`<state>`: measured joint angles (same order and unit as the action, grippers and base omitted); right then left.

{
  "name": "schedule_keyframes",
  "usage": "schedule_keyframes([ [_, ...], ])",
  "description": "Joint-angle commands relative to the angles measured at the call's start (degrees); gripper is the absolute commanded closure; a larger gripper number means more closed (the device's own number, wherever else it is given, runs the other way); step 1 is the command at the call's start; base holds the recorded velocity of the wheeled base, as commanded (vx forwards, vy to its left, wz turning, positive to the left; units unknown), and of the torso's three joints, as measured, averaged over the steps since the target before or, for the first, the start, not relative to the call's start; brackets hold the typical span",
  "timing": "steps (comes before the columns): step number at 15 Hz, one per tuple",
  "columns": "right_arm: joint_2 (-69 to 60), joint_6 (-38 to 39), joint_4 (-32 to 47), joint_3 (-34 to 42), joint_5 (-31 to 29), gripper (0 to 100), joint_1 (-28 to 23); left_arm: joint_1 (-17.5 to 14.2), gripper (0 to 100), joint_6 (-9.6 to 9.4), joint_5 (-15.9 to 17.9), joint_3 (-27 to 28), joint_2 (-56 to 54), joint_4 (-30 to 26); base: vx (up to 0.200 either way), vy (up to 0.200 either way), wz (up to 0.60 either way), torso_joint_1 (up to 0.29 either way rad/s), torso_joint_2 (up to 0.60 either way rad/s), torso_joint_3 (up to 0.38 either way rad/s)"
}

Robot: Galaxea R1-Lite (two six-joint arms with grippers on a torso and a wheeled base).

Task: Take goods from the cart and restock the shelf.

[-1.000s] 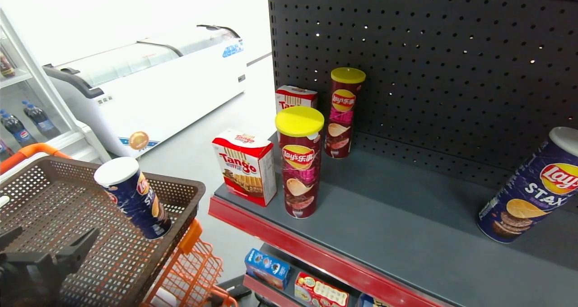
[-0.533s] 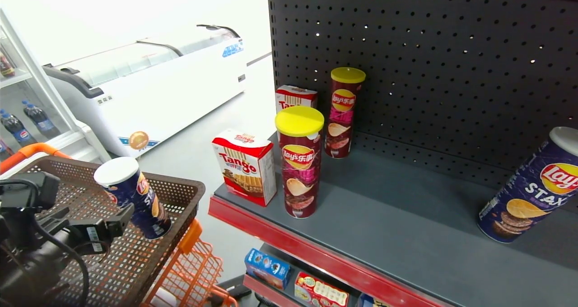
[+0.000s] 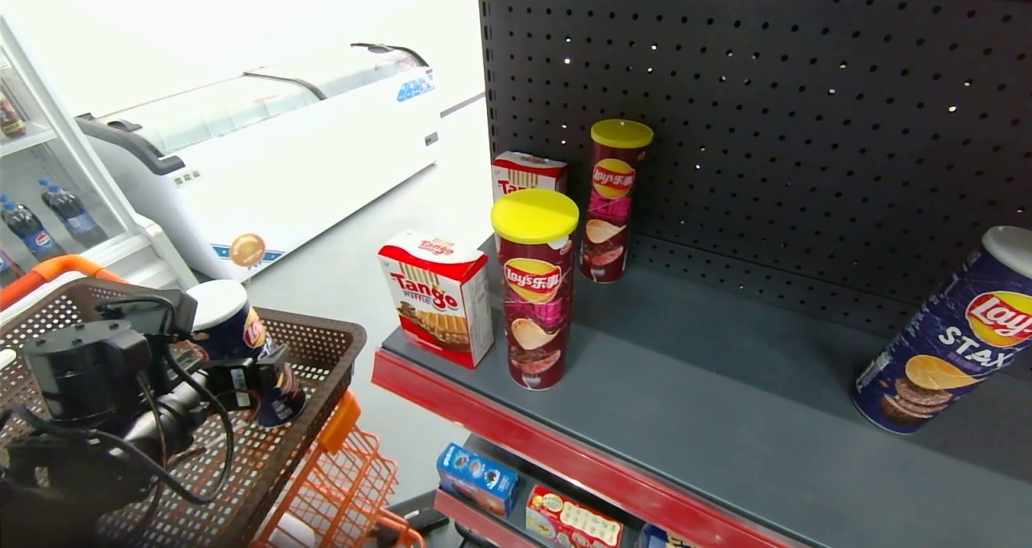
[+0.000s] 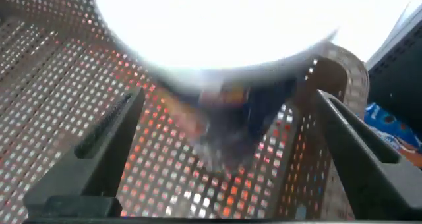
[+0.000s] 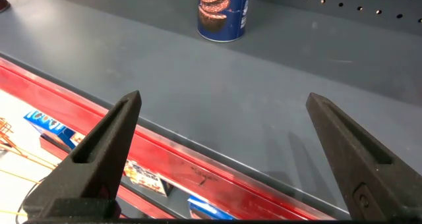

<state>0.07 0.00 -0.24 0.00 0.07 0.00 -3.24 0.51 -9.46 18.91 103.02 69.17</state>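
1. Over at the cart (image 3: 334,363), the left hand (image 4: 227,102) is wide open and empty, straddling the can (image 3: 216,305). Centre it, then squeeze mid-body.
2. Lift straight up to clear the rim.
3. The shelf (image 3: 685,387) has a middle gap. The right hand (image 5: 224,100) hangs open above it, empty.

The shelf (image 3: 709,379) lies bare between the front red can (image 3: 534,290) and the blue can (image 3: 951,338) at right; the pegboard (image 3: 806,113) closes off the back.

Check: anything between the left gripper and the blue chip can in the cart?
Nothing visible. The left gripper has its jaws open on either side of the dark blue white-lidded chip can in the brown perforated basket.
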Motion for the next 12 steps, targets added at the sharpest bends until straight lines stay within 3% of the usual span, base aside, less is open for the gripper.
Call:
schedule_keyframes([
  [1,0.0,0.0,0.0,0.0,0.0,0,0.0,0.0,0,0.02,0.0,4.0,4.4,0.1,0.0,0.0,0.0,0.0,0.0,0.0],
  [8,0.0,0.0,0.0,0.0,0.0,0,0.0,-0.1,0,0.02,-0.1,8.4,9.7,3.7,0.0,0.0,0.0,0.0,0.0,0.0],
  [9,0.0,0.0,0.0,0.0,0.0,0,0.0,-0.2,100,0.02,-0.1,8.5,9.7,3.6,0.0,0.0,0.0,0.0,0.0,0.0],
  [12,0.0,0.0,0.0,0.0,0.0,0,0.0,-0.1,100,-0.6,-0.2,8.7,9.6,2.9,0.0,0.0,0.0,0.0,0.0,0.0],
])
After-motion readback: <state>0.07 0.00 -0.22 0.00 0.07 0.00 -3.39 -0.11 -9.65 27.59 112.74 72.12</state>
